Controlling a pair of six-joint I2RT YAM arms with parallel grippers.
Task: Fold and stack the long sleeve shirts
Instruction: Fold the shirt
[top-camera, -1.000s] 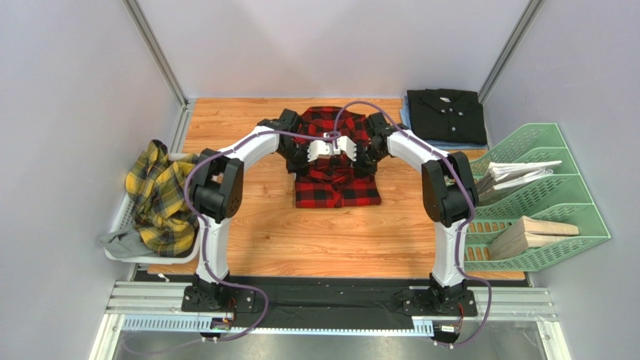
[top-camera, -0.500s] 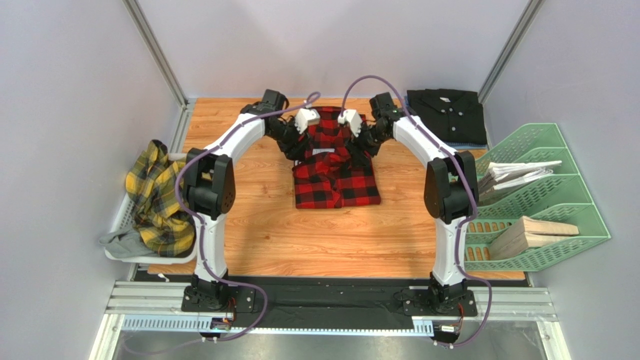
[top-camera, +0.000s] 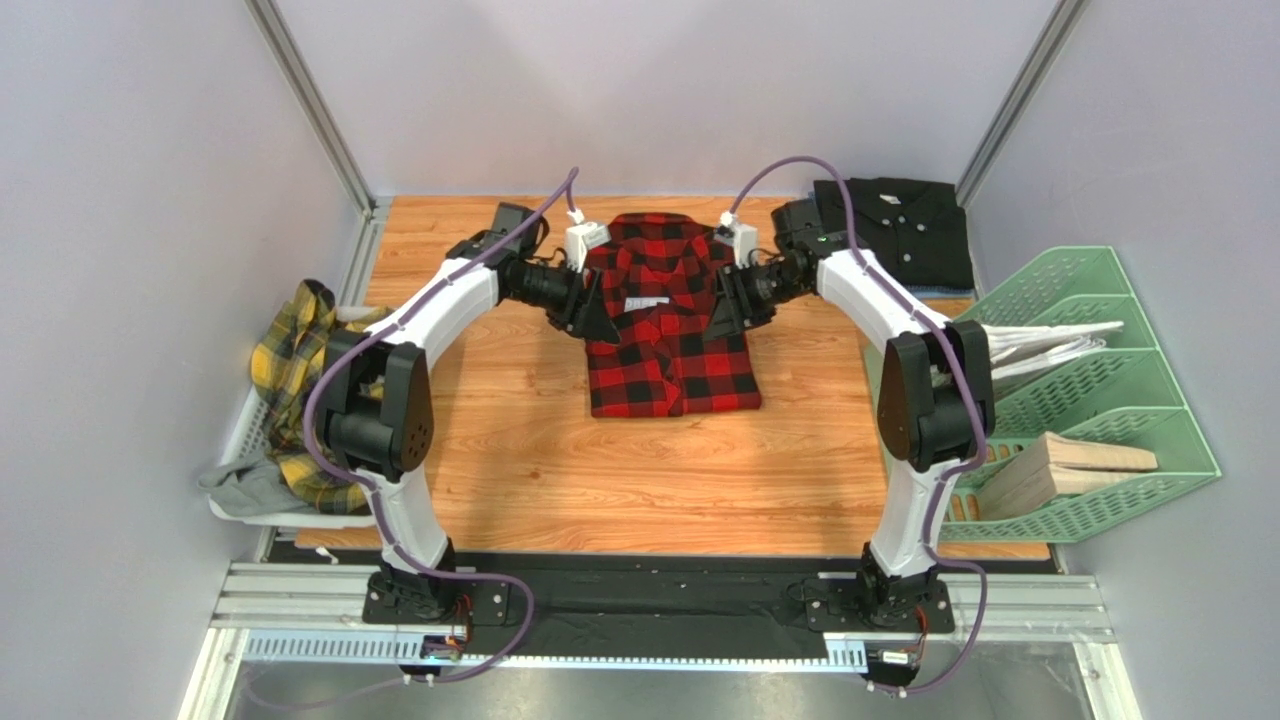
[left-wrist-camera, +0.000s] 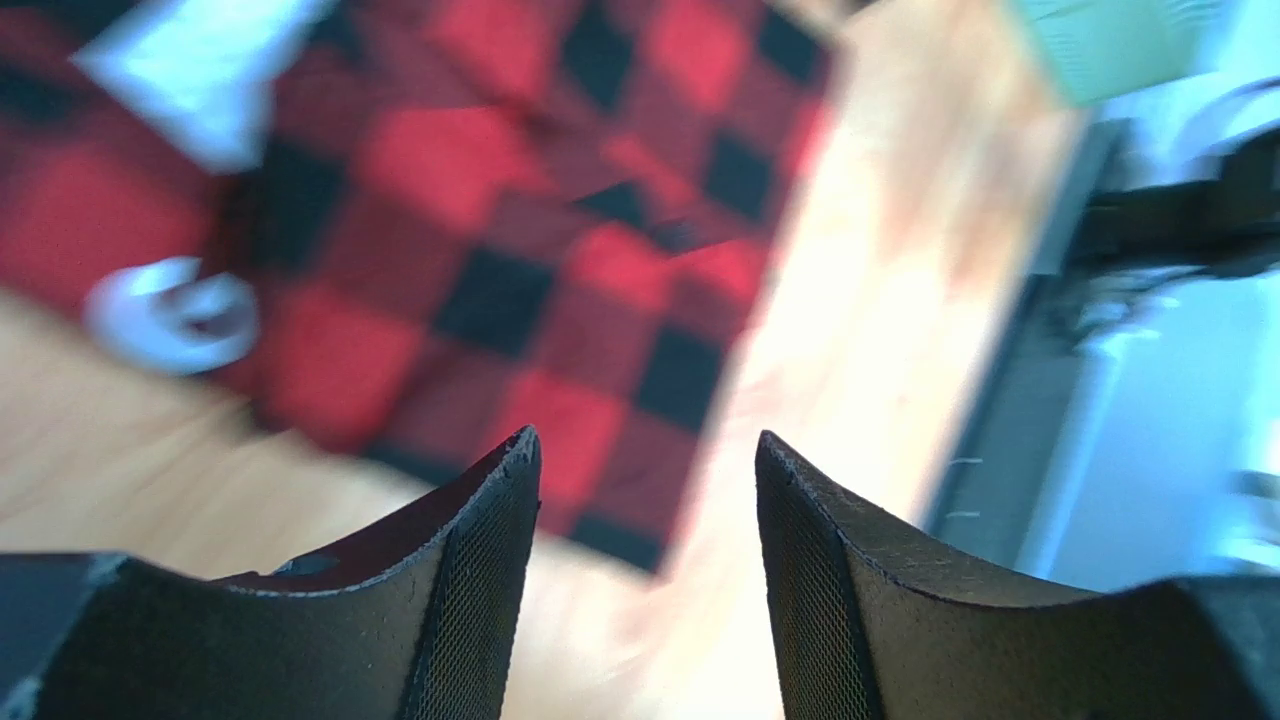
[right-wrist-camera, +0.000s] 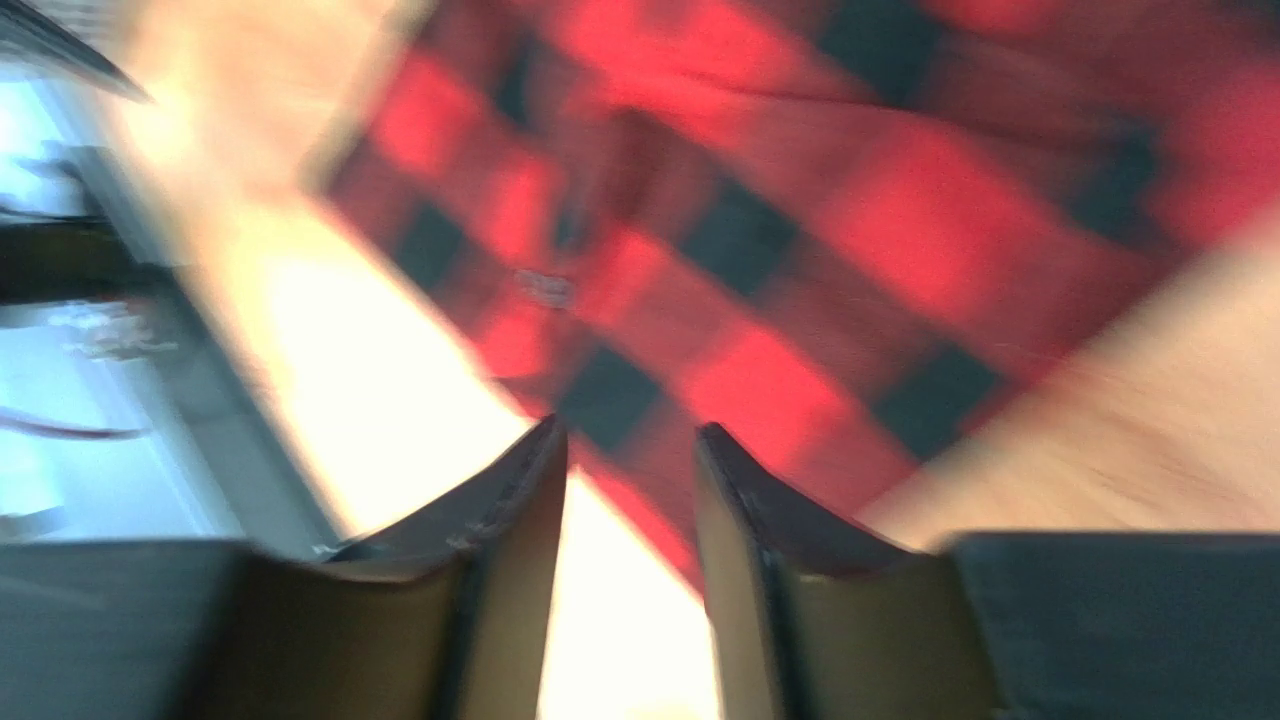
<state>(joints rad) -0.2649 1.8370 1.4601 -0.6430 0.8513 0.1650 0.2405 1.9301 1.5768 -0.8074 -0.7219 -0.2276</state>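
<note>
On the left, a yellow-and-dark plaid shirt (top-camera: 308, 393) lies crumpled and unfolded in a white basket (top-camera: 226, 503) at the edge of the wooden table (top-camera: 601, 465).

At centre, the red-and-black check shirt (top-camera: 669, 338) lies flat on the wood as a neat rectangle, collar at the far end and white lettering showing on top. The two arms flank it. The left gripper (left-wrist-camera: 645, 443) hangs at its left edge with the jaws apart and nothing between them. The right gripper (right-wrist-camera: 630, 428) hangs at its right edge, its jaws closer together but also empty, with only check cloth and table showing through the gap.

Further right, the plain black shirt (top-camera: 894, 233) sits folded in the far corner. A green file rack (top-camera: 1104, 323) stands along the right side.

The check shirt looks light, soft and limp. If it is picked up at one point it will probably sag and come unfolded, and the smooth wood may let it slide rather than lift. The safest hold would seem to be a matched pair of pinches, one on each side edge, taking in every layer of the fold. The lower finger of each gripper would need to slide under the bottom layer so that the bundle travels level.
</note>
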